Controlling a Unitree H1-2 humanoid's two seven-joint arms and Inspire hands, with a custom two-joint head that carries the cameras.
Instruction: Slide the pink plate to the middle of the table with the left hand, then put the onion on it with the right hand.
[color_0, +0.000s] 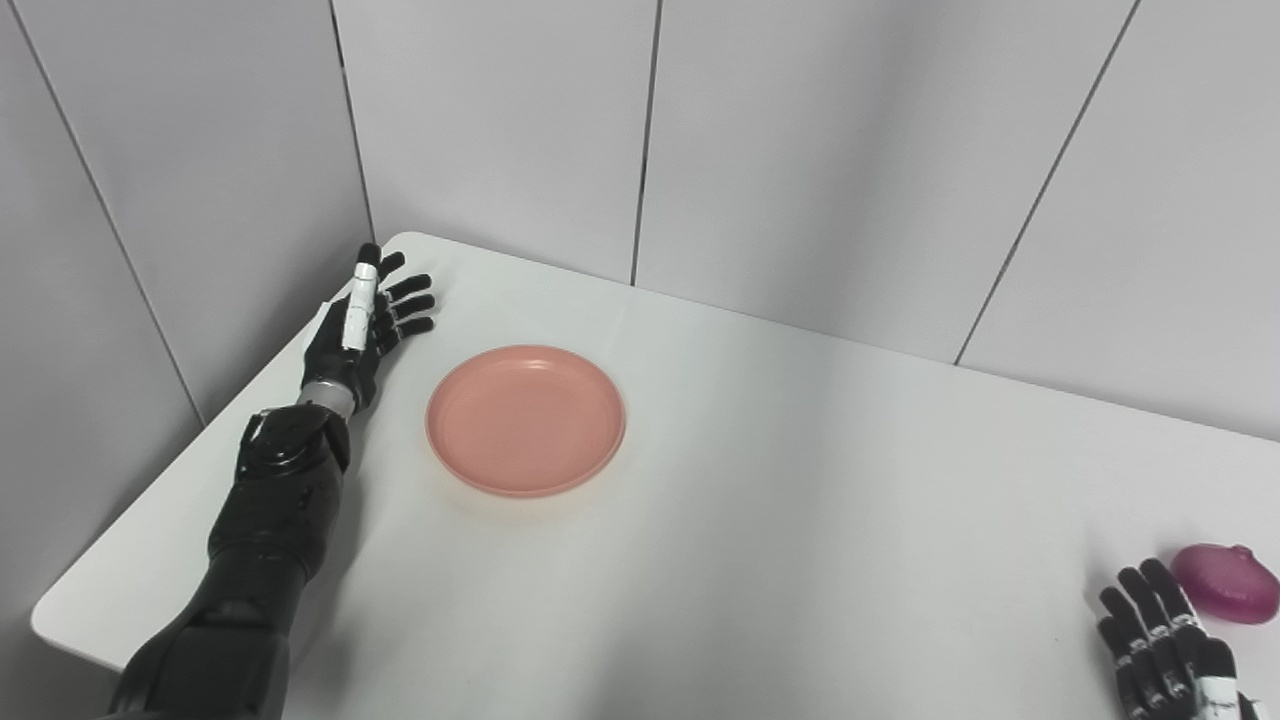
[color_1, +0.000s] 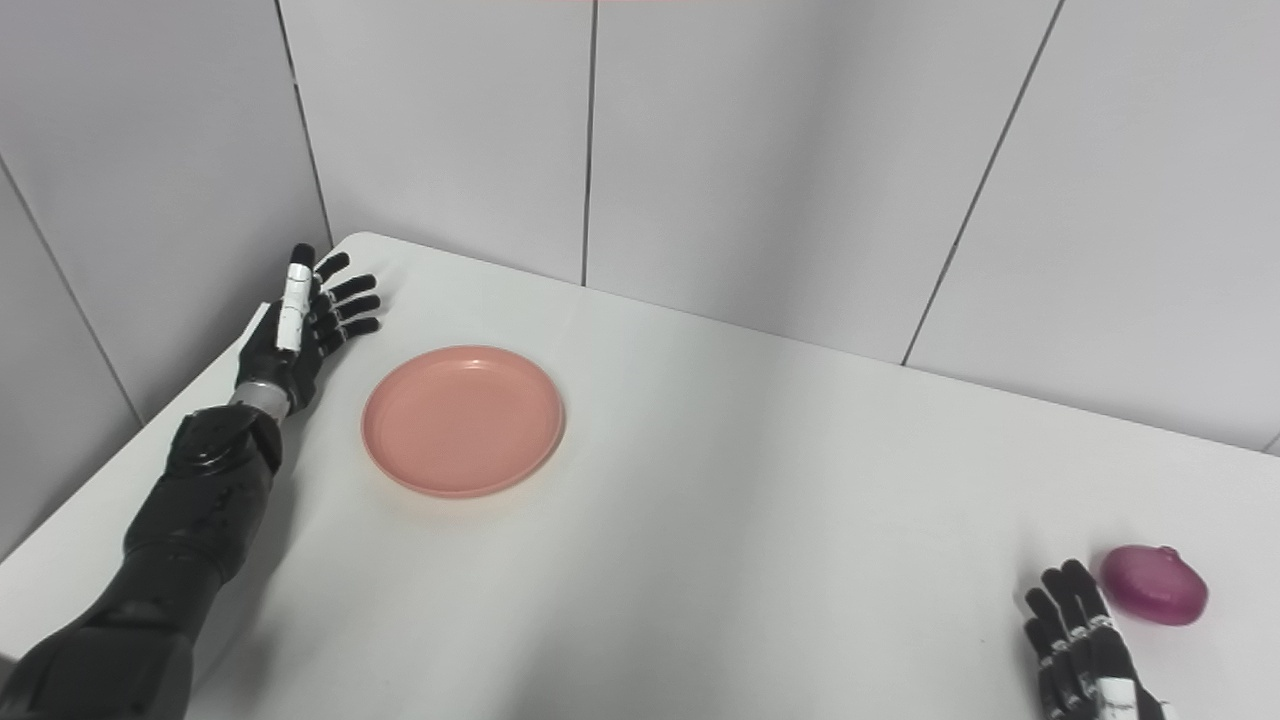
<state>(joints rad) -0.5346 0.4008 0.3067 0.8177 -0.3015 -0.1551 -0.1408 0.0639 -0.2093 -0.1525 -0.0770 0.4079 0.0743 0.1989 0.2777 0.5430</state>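
Observation:
The pink plate (color_0: 525, 419) lies flat on the left part of the white table (color_0: 760, 520), with nothing on it. My left hand (color_0: 365, 325) is open with fingers spread, just left of the plate near the table's far left corner, apart from the rim. The purple onion (color_0: 1226, 582) rests on the table near the right edge. My right hand (color_0: 1165, 642) is open at the bottom right, its fingertips just short of the onion, partly cut off by the picture's edge.
Grey wall panels (color_0: 800, 150) stand close behind the table and along its left side. The table's left edge runs beside my left forearm (color_0: 265, 520). Bare tabletop lies between the plate and the onion.

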